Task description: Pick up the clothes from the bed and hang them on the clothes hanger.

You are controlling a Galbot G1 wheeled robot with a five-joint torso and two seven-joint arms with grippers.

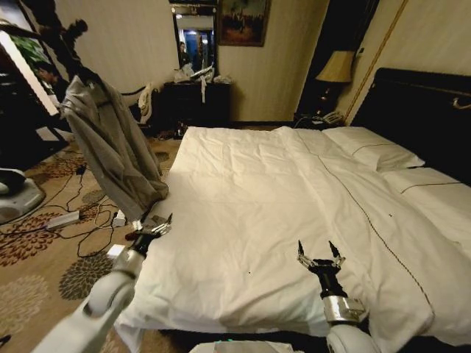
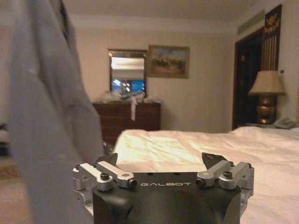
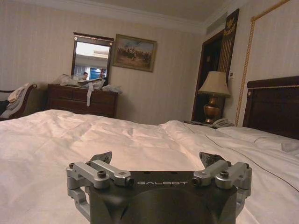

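The clothes, a grey long-sleeved shirt (image 1: 110, 151), hang by the shoulders off the left side of the bed (image 1: 257, 184), hem down near the mattress corner. The clothes hanger is hidden inside the shirt. My left gripper (image 1: 152, 224) is open just below the hem, at the bed's left edge. In the left wrist view the shirt (image 2: 46, 130) hangs close beside one finger of that gripper (image 2: 159, 161), with nothing between the fingers. My right gripper (image 1: 321, 257) stands open and empty over the white duvet (image 3: 70, 135) near the middle of the bed's near side; the right wrist view looks past it (image 3: 156, 158).
A dark coat stand (image 1: 55, 33) rises behind the shirt. Cables and a power strip (image 1: 62, 218) lie on the patterned carpet at left. A dresser (image 1: 195, 103) with a mirror stands at the far wall. Pillows (image 1: 372, 147), headboard (image 1: 419, 103) and lamp (image 1: 337, 68) are at right.
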